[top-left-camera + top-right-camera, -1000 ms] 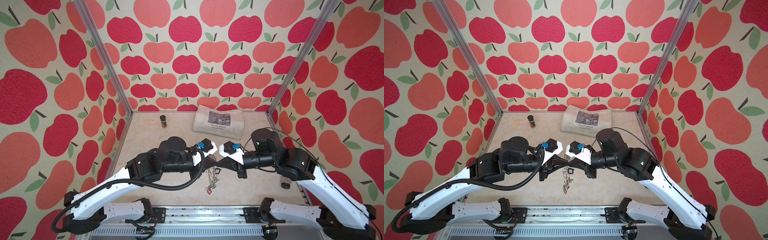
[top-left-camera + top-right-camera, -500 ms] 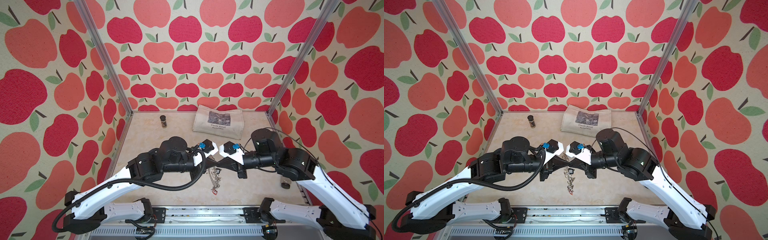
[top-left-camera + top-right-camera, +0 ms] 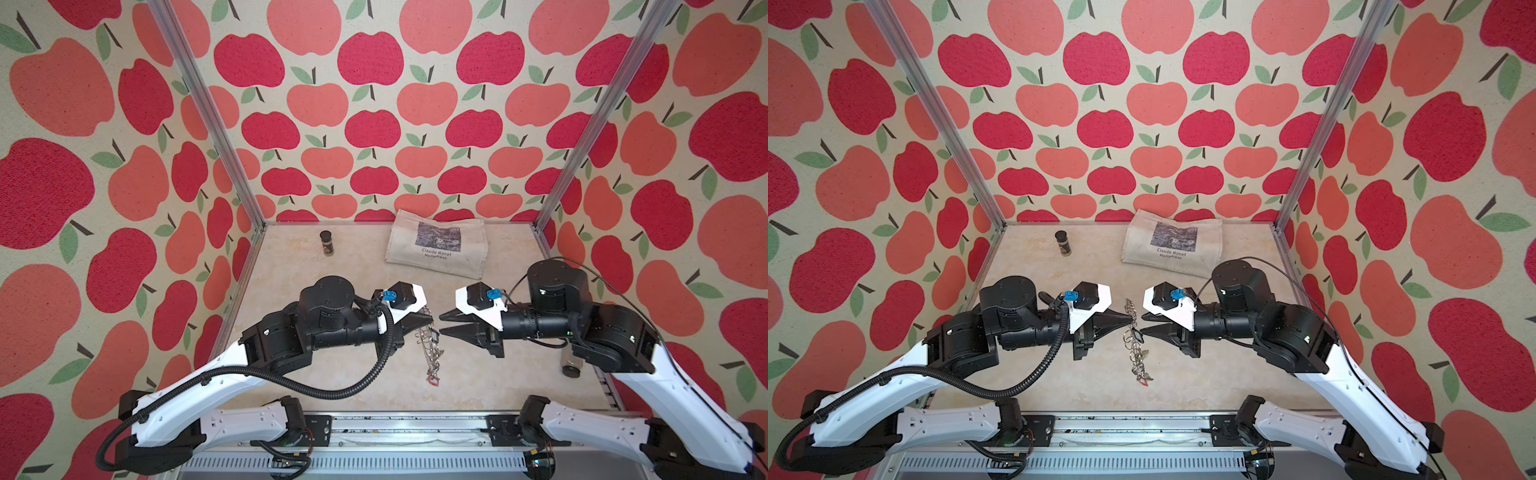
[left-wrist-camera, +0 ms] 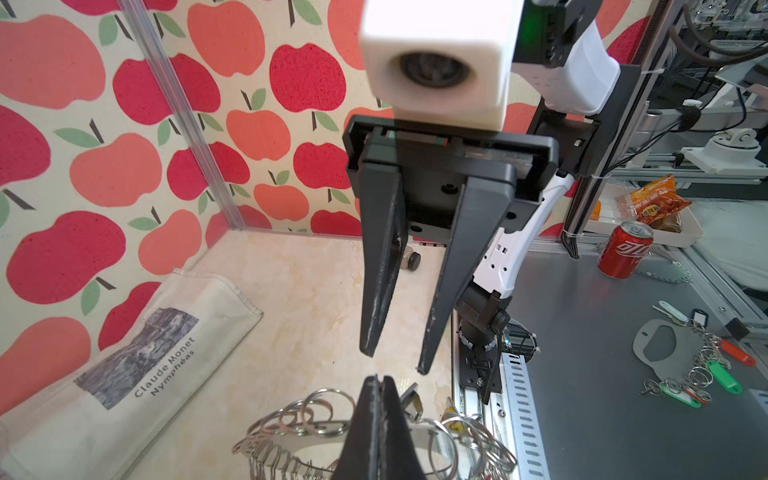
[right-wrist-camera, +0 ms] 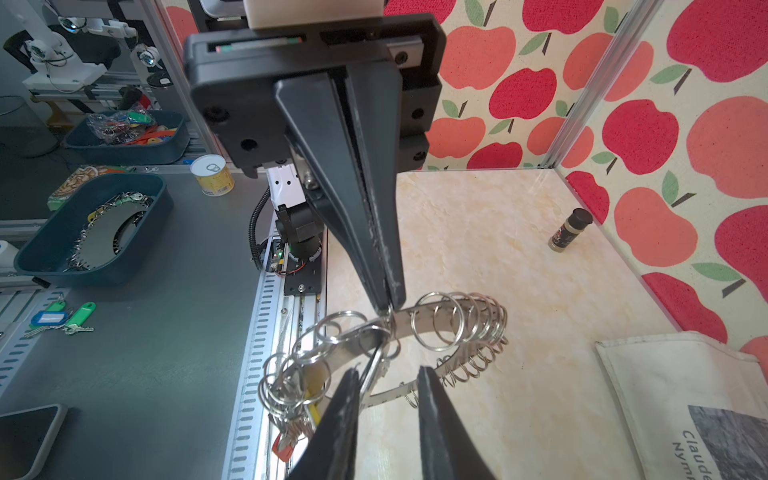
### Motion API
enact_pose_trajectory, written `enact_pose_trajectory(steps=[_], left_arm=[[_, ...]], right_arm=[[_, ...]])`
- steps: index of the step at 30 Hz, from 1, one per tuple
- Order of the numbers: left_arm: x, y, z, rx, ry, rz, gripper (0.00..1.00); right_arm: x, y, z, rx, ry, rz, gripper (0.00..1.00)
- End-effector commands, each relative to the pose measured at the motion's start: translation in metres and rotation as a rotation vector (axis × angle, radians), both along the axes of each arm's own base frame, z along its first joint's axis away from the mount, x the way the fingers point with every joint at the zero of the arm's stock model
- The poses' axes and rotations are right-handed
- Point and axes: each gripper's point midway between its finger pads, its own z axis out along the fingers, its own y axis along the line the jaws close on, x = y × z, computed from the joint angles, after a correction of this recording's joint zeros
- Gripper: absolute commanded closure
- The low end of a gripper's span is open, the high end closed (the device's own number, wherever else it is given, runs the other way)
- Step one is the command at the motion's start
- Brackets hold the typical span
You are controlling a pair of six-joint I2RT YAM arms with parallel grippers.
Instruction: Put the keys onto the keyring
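Currently the left gripper point(image 3: 430, 320) is pressed together on the rim of the keyring point(image 3: 1136, 353). It holds the keyring up edge-on over the table point(image 3: 478, 374), mid-workspace between the two arms. The right wrist view confirms it: the left fingers point(image 5: 370, 187) meet on the flat metal band, just beside a run of wire rings. The rest of the keyring hangs below the pinch, with a red-framed tag point(image 5: 284, 446) at the lowest point. Can't tell if that low end touches the table.

The right gripper point(image 3: 441, 323) faces the left one tip to tip, just beside the keyring. Its fingers are spread with a clear gap, and the left wrist view shows nothing clamped between them.

The black-tagged key point(image 3: 434, 332) sits at the keyring rim just under the left pinch, near the right gripper's lower finger. In the right wrist view, what looks like its silver blade hangs off a wire ring into the gap between the right fingers, close to one. Contact there isn't resolvable.

A printed tote bag point(image 3: 436, 249) and a small jar point(image 3: 327, 243) sit by the back wall, well apart from the arms.
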Motion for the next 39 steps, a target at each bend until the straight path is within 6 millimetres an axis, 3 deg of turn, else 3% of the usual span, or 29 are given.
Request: enact_pose_trajectory(steps=[1, 11, 15, 26, 39], left_arm=[[-0.008, 0.005, 0.042, -0.138, -0.127, -0.037, 1.0], [-0.02, 0.011, 0.078, -0.314, -0.24, -0.087, 1.0], [-0.024, 0.011, 0.085, -0.35, -0.259, -0.103, 1.0], [-0.026, 0.016, 0.1, -0.426, -0.331, -0.1, 1.0], [-0.025, 0.015, 0.107, -0.458, -0.352, -0.1, 1.0]], right_arm=[[-0.001, -0.002, 0.027, 0.085, -0.036, -0.009, 0.73], [-0.009, 0.0, 0.076, 0.258, -0.071, 0.034, 0.78], [-0.012, 0.0, 0.084, 0.28, -0.066, 0.048, 0.79], [-0.015, 0.001, 0.084, 0.287, -0.042, 0.058, 0.82], [-0.02, 0.006, 0.085, 0.306, -0.015, 0.105, 0.95]])
